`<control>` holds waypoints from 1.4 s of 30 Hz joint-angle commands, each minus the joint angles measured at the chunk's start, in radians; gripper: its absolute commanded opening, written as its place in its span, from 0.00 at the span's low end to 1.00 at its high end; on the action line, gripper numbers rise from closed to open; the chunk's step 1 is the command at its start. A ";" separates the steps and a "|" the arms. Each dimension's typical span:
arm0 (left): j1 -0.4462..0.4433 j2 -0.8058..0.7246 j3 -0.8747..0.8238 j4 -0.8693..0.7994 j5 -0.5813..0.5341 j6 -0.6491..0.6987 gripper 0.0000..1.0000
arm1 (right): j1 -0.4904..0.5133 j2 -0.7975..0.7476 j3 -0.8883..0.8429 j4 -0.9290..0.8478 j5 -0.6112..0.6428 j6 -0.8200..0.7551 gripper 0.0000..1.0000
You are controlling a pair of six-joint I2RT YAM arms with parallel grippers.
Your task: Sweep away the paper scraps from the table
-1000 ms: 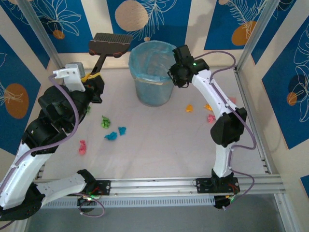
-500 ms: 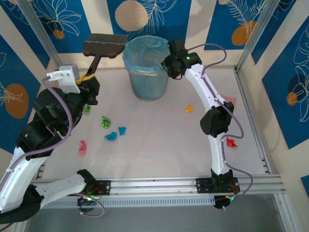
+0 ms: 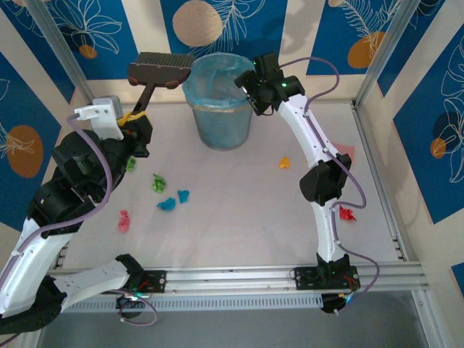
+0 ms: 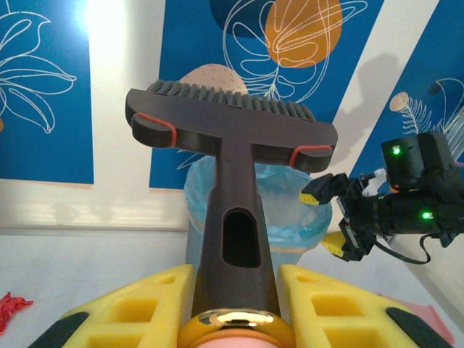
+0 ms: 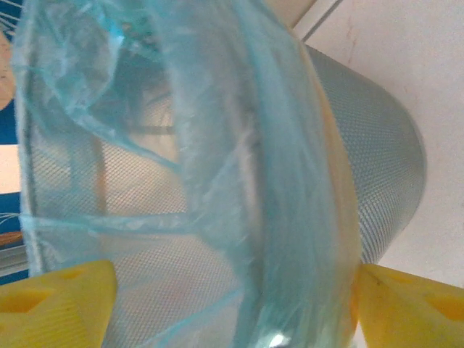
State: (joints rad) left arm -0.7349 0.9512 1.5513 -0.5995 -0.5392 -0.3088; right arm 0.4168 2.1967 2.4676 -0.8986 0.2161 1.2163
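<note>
A mesh bin (image 3: 217, 119) with a pale blue liner (image 3: 215, 81) stands at the back of the table (image 3: 232, 232), between the two arms. The right claw (image 3: 250, 85) is up at the bin's right rim. Its yellow pads (image 5: 51, 301) are spread wide, one on each side of the rim and the bunched liner, and I can't see them pressing on either. The left claw (image 4: 235, 308) is clamped on the handle of a dark brush (image 3: 161, 69). It holds the brush head high at the back left, bristles up, well above the bin's top and just beside it, well clear of the tabletop.

The paper scraps (image 3: 167, 204) all lie on the table, none in the bin. Most are on the left half, below and in front of the brush: two green bits (image 3: 158, 183), a pair of blue ones and a pink one (image 3: 124, 220) nearest the front rail (image 3: 239, 279). An orange bit (image 3: 284, 163) sits alone to the right of the bin, just inside the right arm's reach. A red one (image 3: 346, 214) lies on the far side of that arm's elbow, close to the right edge. Every scrap is well apart from both claws.
</note>
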 commanded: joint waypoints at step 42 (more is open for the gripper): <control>0.008 0.323 0.055 -0.048 0.687 -0.126 0.00 | -0.675 -0.822 -1.382 -0.008 -0.143 -0.551 0.79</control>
State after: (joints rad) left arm -0.7349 1.2682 1.5681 -0.6140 0.0799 -0.4038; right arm -0.2722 1.3220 1.0657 -0.9543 0.0441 0.7166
